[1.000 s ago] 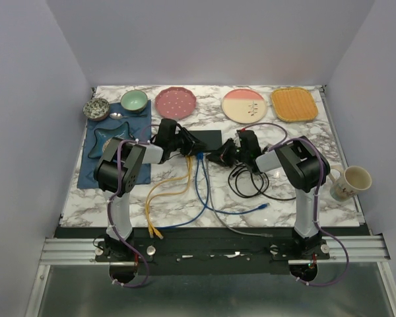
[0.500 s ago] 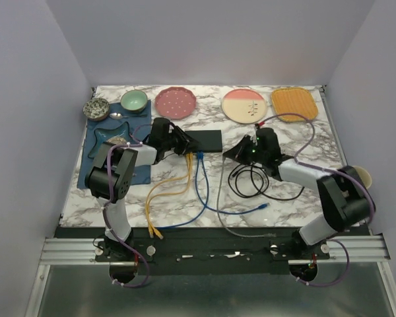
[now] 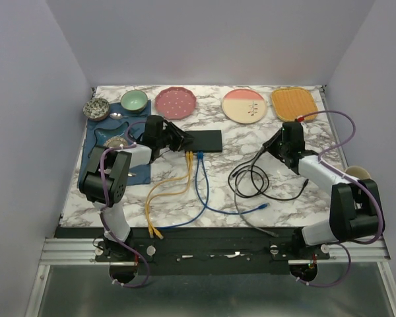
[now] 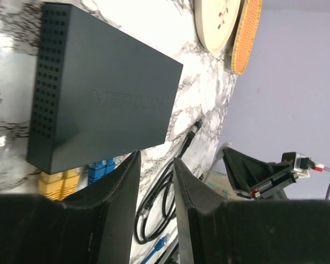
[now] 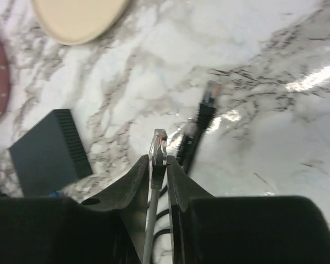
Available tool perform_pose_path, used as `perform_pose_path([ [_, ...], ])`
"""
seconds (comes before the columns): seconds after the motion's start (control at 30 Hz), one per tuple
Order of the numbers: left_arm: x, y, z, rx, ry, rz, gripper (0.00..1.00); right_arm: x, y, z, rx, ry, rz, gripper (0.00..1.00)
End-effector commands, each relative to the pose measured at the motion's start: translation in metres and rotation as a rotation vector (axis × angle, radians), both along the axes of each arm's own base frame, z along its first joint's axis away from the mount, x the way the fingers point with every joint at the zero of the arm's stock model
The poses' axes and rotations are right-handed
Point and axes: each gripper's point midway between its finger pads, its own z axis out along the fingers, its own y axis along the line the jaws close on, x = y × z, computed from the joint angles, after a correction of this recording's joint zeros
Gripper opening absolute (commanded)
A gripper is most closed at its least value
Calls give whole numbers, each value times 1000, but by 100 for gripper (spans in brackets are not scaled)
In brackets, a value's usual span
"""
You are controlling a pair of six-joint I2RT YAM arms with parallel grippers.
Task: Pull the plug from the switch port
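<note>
grey plug out of its port, pull looks done
right gripper (image 5: 158,160) is opening to let go of the grey cable (image 5: 151,214) just behind its clear plug (image 5: 158,142), well right of the switch (image 3: 202,140) lying mid-table; left gripper (image 4: 155,160), jaws apart and empty, sits at the switch's left end; next move likely calls for going back to the switch, the cable let go

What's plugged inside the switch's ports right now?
Yellow plugs and blue plugs sit in the switch's ports at one end of the row. The rest of the row, to the right of the blue plugs, is empty.
</note>
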Motion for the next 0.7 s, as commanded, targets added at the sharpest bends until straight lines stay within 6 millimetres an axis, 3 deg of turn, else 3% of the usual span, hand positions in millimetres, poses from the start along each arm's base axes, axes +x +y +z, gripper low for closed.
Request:
perform_pose_path([
  [0.0,5,20,-1,14,5,55,38,1,-13,7,-48,-32,-34,50],
  [0.1,14,23,1,10,0,71,38,7,23,32,40,-134,88,63],
  [0.17,16,23,1,7,3,73,39,8,55,38,52,-153,175,65],
  [0.2,18,22,2,7,-2,72,38,11,78,53,91,-182,256,66],
  [0.23,19,22,2,7,-1,74,39,7,102,56,116,-183,321,66],
  [0.27,20,22,2,7,-3,76,39,8,119,45,139,-152,369,66],
  [0.3,21,22,2,8,-2,76,39,6,144,56,224,-168,454,66],
  [0.33,22,22,1,9,0,75,39,-1,164,54,273,-153,510,66],
  [0.37,22,22,1,14,-1,74,39,-1,177,33,306,-106,547,65],
  [0.43,25,22,2,28,-6,69,39,-7,208,31,401,-82,641,63],
  [0.5,28,21,1,42,-4,58,39,-11,221,4,446,0,678,61],
  [0.67,33,16,-4,56,8,17,39,-12,237,-13,532,43,717,58],
])
